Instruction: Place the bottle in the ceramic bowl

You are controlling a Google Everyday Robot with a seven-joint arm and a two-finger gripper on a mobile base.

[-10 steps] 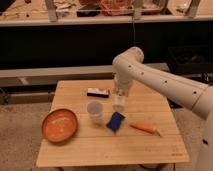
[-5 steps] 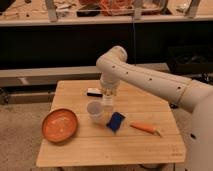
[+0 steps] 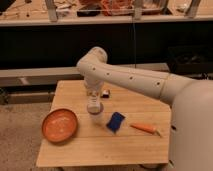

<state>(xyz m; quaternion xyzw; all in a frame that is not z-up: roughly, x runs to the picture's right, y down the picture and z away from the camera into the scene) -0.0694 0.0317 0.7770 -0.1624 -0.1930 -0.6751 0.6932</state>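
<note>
The gripper (image 3: 92,98) hangs from the white arm over the middle of the wooden table (image 3: 130,145). It is shut on the top of the small whitish bottle (image 3: 93,106) and holds it upright above the table. The bottle is directly over or just in front of the clear plastic cup (image 3: 97,118). The orange-red ceramic bowl (image 3: 60,125) sits at the table's left front, to the lower left of the bottle, and nothing is in it.
A blue object (image 3: 116,121) lies right of the cup. An orange carrot-like object (image 3: 144,128) lies further right. A small dark-and-white box (image 3: 105,93) sits behind the gripper. A dark shelf unit stands behind the table.
The arm has swung left with the bottle, from right of the cup to above the cup, nearer the bowl. The things on the table have not moved.
</note>
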